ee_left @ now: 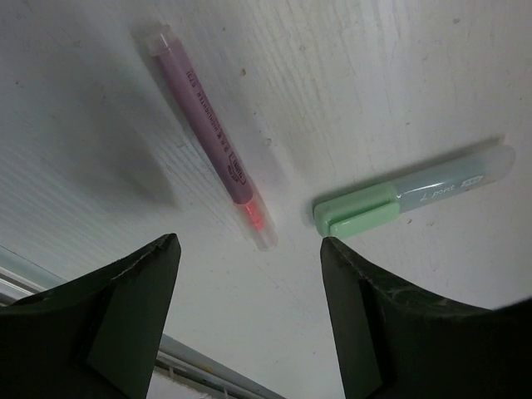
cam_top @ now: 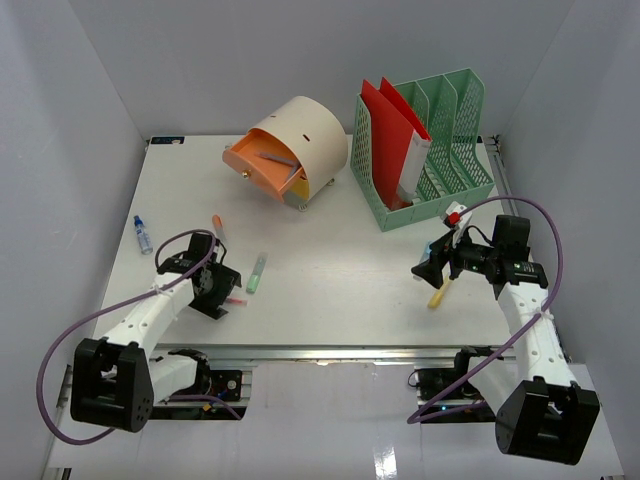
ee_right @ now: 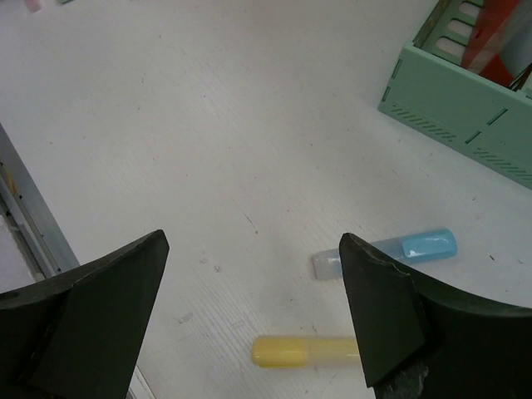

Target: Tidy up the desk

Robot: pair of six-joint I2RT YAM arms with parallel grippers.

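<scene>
The desk point(cam_top: 340, 275) is a white tabletop with an aluminium rail along its front edge. My left gripper point(cam_top: 218, 296) is open and empty, low over the desk near the front left. In the left wrist view its gripper point(ee_left: 248, 241) has a pink pen point(ee_left: 212, 141) and a green highlighter point(ee_left: 416, 195) lying just beyond its tips. My right gripper point(cam_top: 427, 268) is open and empty above the desk on the right. In the right wrist view its gripper point(ee_right: 253, 237) hovers beside a yellow highlighter point(ee_right: 307, 351) and a blue highlighter point(ee_right: 399, 249).
A cream and orange round drawer organizer point(cam_top: 290, 150) stands at the back with its drawer open. A green file rack point(cam_top: 440, 150) holds red folders point(cam_top: 395, 120). An orange pen point(cam_top: 217, 227) and a blue marker point(cam_top: 143, 234) lie loose.
</scene>
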